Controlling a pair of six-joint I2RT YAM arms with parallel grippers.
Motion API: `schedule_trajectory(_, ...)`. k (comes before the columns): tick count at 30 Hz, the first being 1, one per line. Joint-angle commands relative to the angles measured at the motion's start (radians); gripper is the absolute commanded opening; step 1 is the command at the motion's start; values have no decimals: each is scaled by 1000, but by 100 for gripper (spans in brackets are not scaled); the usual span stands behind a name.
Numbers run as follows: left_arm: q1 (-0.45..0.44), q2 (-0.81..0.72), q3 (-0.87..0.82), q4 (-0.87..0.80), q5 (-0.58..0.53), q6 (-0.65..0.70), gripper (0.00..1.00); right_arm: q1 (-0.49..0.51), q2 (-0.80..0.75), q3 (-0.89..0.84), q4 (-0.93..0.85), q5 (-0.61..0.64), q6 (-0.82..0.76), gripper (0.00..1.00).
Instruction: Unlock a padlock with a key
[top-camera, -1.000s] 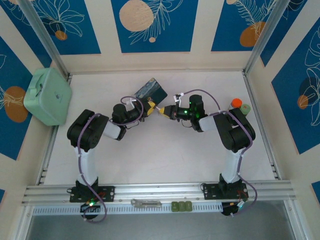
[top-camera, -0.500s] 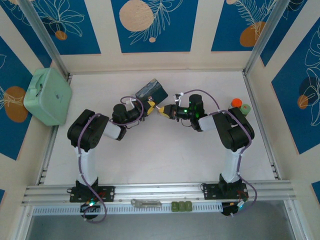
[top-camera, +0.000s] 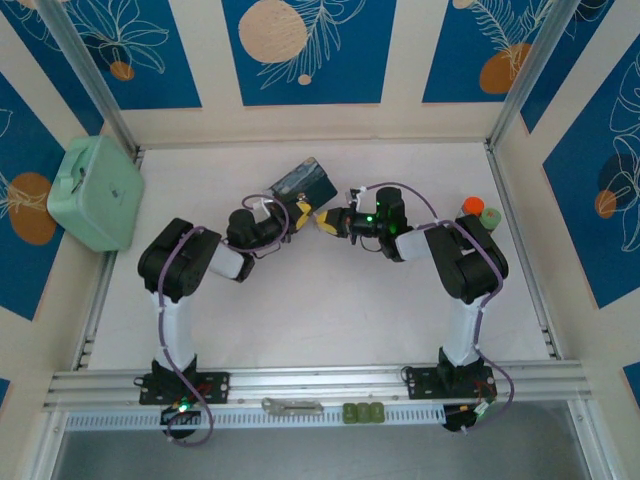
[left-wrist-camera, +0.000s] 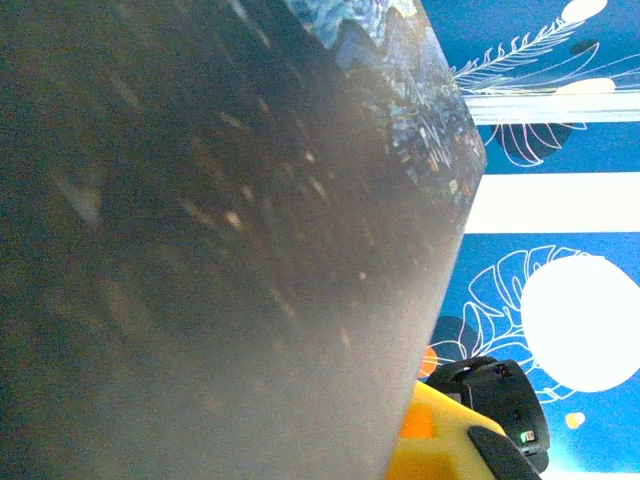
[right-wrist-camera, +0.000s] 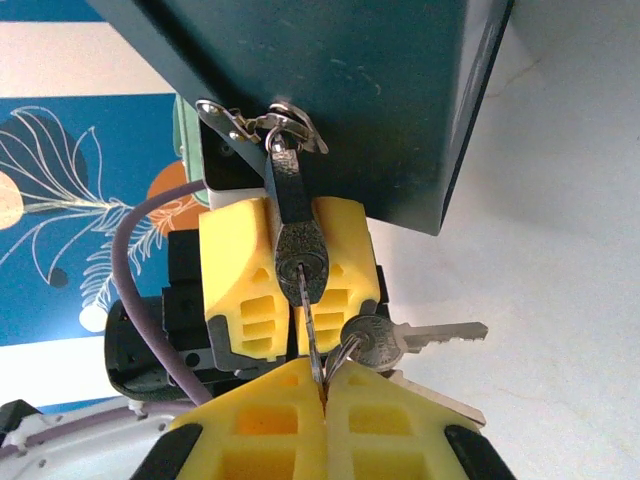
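Yellow fingers (right-wrist-camera: 262, 420) of the right gripper (right-wrist-camera: 322, 378) are pressed together on the key (right-wrist-camera: 311, 335), whose blade is put into the padlock (right-wrist-camera: 300, 258). The padlock is hung from the hasp (right-wrist-camera: 262, 122) of the tin (right-wrist-camera: 390, 90) and is pinched between the nearly closed fingers of the left gripper (top-camera: 302, 213). A second key (right-wrist-camera: 425, 335) is hung beside.

No legible text, number, brand or sign; padlock (right-wrist-camera: 300, 258) face, tin (top-camera: 303, 181) carry none readable.

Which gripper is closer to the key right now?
Right. The right gripper pinches the key, seated in the padlock; the left gripper sits beyond, clamping the padlock body.
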Motion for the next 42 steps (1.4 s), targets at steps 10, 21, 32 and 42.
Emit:
schedule_trajectory(10,-62,4,28,58,90,6,0,16,27,77,-93,31,16,0)
schedule_trajectory(21,-90,6,16,58,99,8,0,25,-7,198,-357,129,-169,0)
schedule_trajectory(32,-92,1,19,57,96,6,0,24,-54,271,-625,173,-548,0)
schedule_trajectory(42,-113,4,17,58,94,20,0,6,75,208,-200,89,25,0)
